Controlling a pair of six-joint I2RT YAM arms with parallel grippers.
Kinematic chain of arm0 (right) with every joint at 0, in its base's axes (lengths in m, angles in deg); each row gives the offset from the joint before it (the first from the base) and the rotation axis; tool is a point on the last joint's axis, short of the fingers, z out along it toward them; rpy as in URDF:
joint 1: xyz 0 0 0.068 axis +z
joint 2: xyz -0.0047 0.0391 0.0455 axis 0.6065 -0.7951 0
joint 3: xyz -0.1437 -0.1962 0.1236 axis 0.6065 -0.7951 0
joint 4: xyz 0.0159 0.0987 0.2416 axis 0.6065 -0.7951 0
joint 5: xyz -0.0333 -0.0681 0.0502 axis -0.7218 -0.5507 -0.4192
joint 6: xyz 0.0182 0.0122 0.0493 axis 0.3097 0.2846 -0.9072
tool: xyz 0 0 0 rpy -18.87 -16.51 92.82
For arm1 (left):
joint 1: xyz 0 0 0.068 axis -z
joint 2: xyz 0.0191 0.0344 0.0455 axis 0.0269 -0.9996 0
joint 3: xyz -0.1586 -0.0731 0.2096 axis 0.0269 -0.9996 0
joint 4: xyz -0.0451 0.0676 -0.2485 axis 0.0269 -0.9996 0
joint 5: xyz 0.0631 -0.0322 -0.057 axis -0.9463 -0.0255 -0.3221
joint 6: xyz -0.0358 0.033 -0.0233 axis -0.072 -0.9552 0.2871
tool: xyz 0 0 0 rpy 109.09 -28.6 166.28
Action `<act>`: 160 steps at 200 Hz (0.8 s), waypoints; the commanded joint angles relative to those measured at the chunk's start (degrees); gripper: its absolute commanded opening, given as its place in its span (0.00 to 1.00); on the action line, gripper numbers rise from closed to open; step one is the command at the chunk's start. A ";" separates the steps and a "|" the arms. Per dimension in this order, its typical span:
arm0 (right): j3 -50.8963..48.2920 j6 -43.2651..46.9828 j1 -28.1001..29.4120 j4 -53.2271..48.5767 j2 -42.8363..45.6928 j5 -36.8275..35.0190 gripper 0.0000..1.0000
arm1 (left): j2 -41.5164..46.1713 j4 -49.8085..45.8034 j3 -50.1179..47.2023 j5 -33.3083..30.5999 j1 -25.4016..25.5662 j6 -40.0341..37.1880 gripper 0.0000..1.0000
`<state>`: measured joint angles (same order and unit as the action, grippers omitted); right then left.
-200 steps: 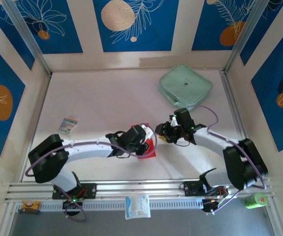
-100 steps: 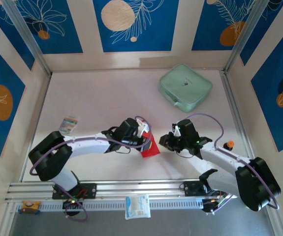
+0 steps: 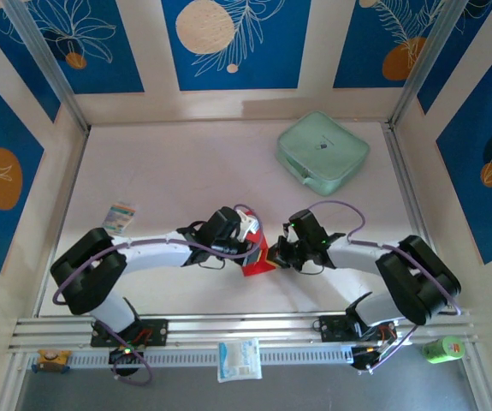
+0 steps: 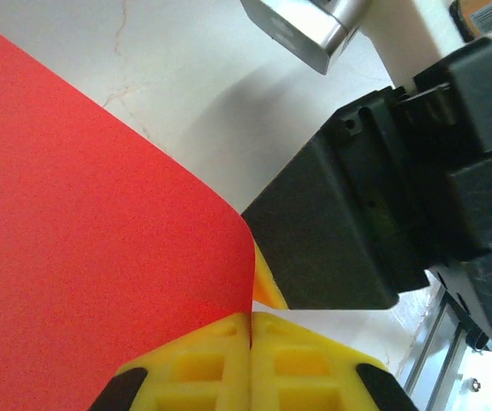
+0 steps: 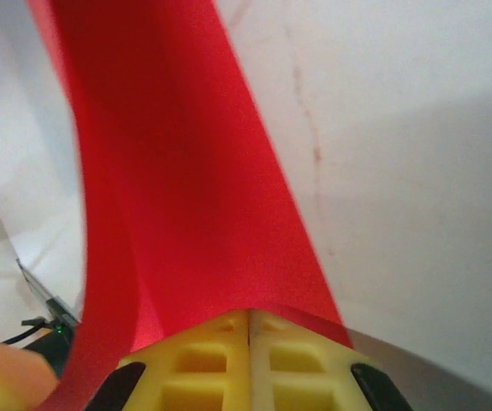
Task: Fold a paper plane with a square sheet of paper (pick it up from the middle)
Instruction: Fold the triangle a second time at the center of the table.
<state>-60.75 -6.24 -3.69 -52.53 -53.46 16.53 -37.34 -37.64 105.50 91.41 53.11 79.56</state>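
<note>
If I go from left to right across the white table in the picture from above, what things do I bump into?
small printed packet → red paper sheet → mint-green case

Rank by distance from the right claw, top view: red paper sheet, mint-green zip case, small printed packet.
1. Thin red paper sheet, held in the right claw.
2. Mint-green rounded zip case, at the back right.
3. Small white printed packet, at the left side.
</note>
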 commanded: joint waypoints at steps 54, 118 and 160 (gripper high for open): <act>0.00 1.18 0.88 -5.19 -1.26 -2.63 0.02 | -1.25 -8.22 1.11 -1.71 -3.03 -4.11 0.00; 0.60 0.72 1.58 -5.18 -2.02 -3.16 0.02 | -3.25 -10.27 2.49 -3.33 -4.10 -6.95 0.00; 1.75 1.17 1.68 -4.85 -2.20 -2.29 0.02 | -4.77 -8.89 2.80 -4.95 -4.02 -7.42 0.00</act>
<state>-60.10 -5.65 -2.66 -53.61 -54.90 14.82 -40.94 -46.34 106.83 88.20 49.55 73.90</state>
